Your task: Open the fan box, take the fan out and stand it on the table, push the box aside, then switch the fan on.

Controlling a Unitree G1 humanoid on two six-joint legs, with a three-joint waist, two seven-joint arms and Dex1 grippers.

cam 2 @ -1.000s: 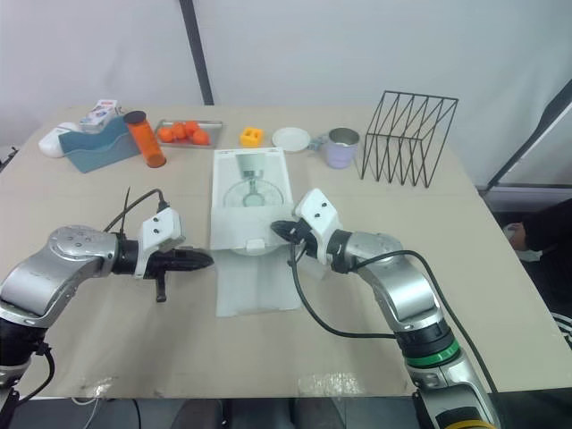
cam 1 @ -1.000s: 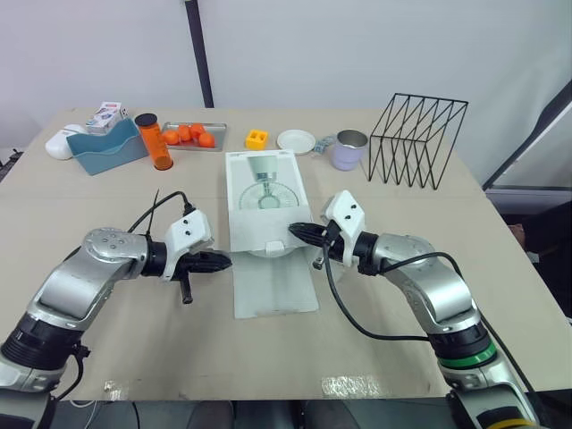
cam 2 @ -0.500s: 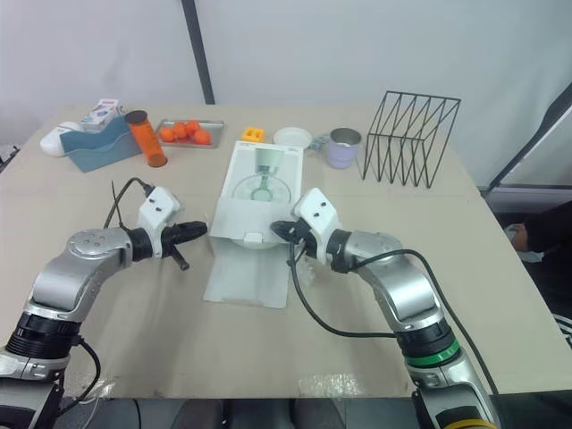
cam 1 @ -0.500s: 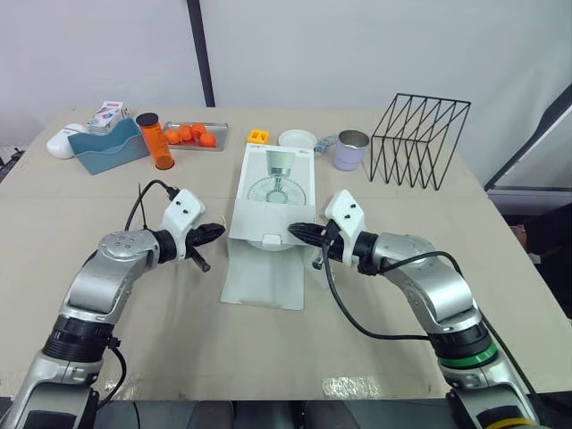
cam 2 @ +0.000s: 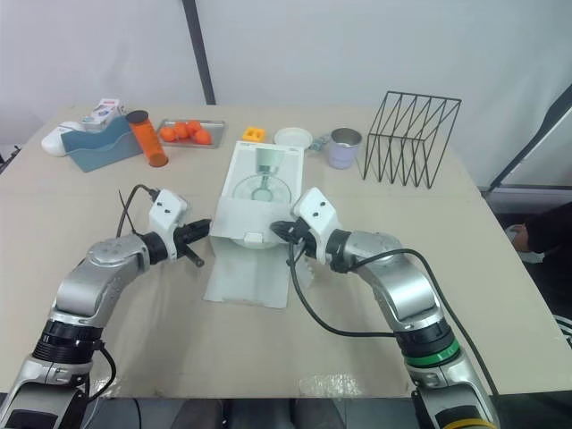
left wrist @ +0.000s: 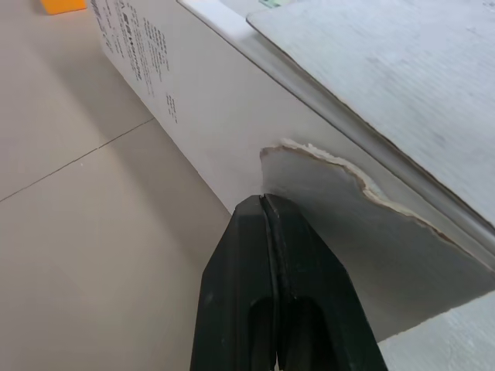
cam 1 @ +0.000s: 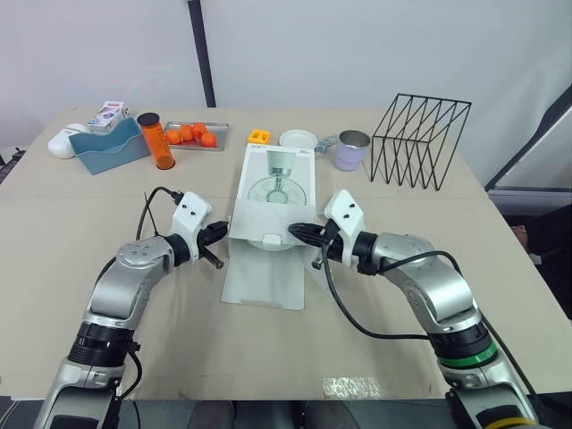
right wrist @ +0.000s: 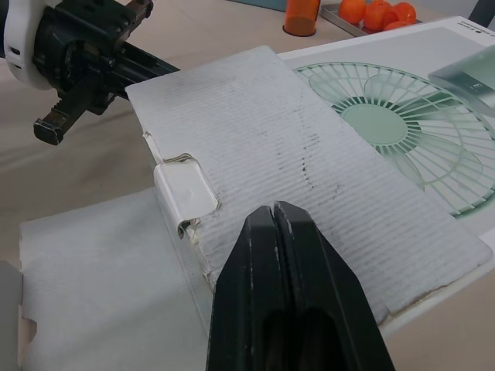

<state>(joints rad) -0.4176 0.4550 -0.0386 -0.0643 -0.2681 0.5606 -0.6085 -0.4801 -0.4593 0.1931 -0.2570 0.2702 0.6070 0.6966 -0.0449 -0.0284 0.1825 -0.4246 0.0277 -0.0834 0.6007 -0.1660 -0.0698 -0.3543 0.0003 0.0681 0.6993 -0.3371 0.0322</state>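
Observation:
The white fan box (cam 1: 275, 198), with a green fan printed on its top, lies flat in the middle of the table. Its big front flap (cam 1: 264, 279) is folded out onto the table towards me. My left gripper (cam 1: 223, 232) is shut, its tip against the torn side flap (left wrist: 340, 216) at the box's near left corner. My right gripper (cam 1: 293, 231) is shut too and hovers at the near edge of the box, over the inner flap (right wrist: 294, 154) beside a small tab (right wrist: 186, 197). The fan itself is hidden inside.
Along the back of the table stand a black wire rack (cam 1: 418, 138), a lilac cup (cam 1: 349, 150), a small white plate (cam 1: 297, 138), a yellow block (cam 1: 258, 136), a tray of oranges (cam 1: 192, 134), an orange bottle (cam 1: 155, 141) and a blue holder (cam 1: 105, 147).
The box's far end has swung right and away, skewing the front flap. My left gripper has moved a little away from me, still beside the box's near left corner. The right arm has barely moved.

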